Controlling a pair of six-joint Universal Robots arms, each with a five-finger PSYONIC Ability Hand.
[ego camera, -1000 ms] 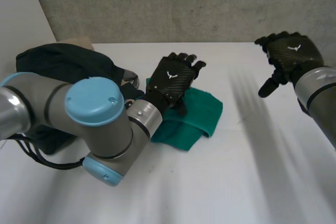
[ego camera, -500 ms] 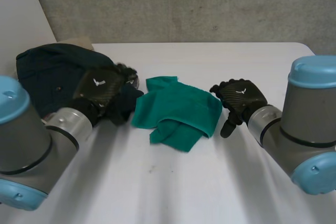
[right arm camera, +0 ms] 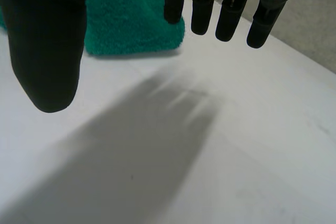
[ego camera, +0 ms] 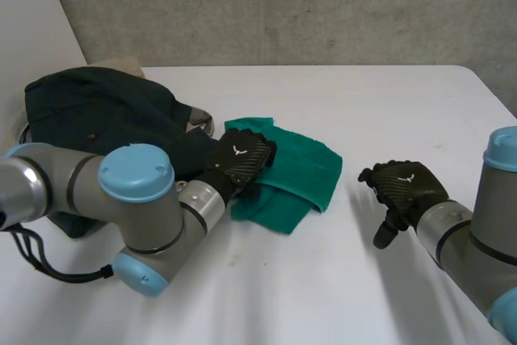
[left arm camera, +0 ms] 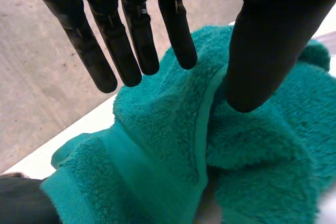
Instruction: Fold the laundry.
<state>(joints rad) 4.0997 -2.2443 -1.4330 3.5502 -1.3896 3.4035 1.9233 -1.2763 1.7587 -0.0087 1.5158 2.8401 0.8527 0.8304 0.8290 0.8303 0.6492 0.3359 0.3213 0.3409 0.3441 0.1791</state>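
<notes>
2 open: left robot hand (ego camera: 241, 159) at green towel (ego camera: 303, 171), right robot hand (ego camera: 404, 187) over table (ego camera: 323, 280).

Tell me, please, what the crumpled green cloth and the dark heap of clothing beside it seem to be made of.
The crumpled teal-green towel looks like cotton terry: a fuzzy looped pile, matte, with a flat woven band across it. The dark blue-black garment heap looks like a smooth, matte woven fabric with soft folds; the fibre I cannot tell.
</notes>
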